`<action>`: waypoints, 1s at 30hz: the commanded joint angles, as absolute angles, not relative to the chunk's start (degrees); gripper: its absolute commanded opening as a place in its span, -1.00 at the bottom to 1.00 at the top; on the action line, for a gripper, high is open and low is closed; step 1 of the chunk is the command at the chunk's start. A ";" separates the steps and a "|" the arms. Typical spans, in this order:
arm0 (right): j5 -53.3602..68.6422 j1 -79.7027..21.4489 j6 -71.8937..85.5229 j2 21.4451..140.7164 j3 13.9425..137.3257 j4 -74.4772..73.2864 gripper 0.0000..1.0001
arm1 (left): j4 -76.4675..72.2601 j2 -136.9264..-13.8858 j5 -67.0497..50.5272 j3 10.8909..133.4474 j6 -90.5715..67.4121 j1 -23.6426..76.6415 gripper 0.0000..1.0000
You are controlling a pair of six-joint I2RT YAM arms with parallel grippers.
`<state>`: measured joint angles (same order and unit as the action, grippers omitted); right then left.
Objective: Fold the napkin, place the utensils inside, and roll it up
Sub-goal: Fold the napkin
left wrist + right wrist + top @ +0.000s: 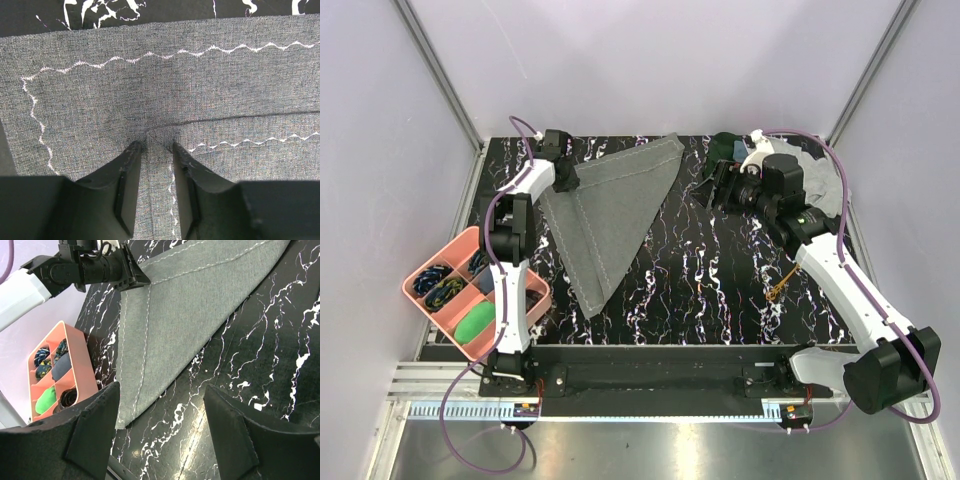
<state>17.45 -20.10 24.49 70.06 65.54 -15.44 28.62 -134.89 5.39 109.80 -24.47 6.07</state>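
- Pink tray (525, 281), near left edge of the table (720, 290): divided into compartments, holding a green item and dark blue patterned items.
- Gold utensil (780, 285), near right, lying on the black white-veined tabletop just beside the right arm's forearm. It is well apart from the napkin and too small to tell which piece it is.
- Grey napkin (610, 210), centre-left of the table: lying flat, folded into a triangle. One point faces near, the other two corners are far left and far centre. White zigzag stitching runs along the edges.
- Left gripper (157, 165), far left, down on the napkin's left corner. Its fingers (127, 185) are drawn close either side of a raised pleat. Creases in the cloth converge at the tips, so it is pinching the napkin.
- Right gripper (162, 415), far right of centre, hanging above bare tabletop to the right of the napkin. Its fingers are spread wide with nothing between them, and it touches no cloth.
- Cloth heap (820, 180), far right corner behind the right arm: light-grey folds with a green piece at its left end.
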 commanded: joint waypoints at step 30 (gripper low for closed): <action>17.67 -20.13 26.28 68.91 64.07 -16.00 0.53 | 16.00 -124.01 5.72 103.36 -22.67 2.82 -1.00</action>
<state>17.58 -20.10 25.80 70.04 64.10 -16.43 20.05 -128.03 5.19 102.39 -22.50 4.78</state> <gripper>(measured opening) 0.764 0.008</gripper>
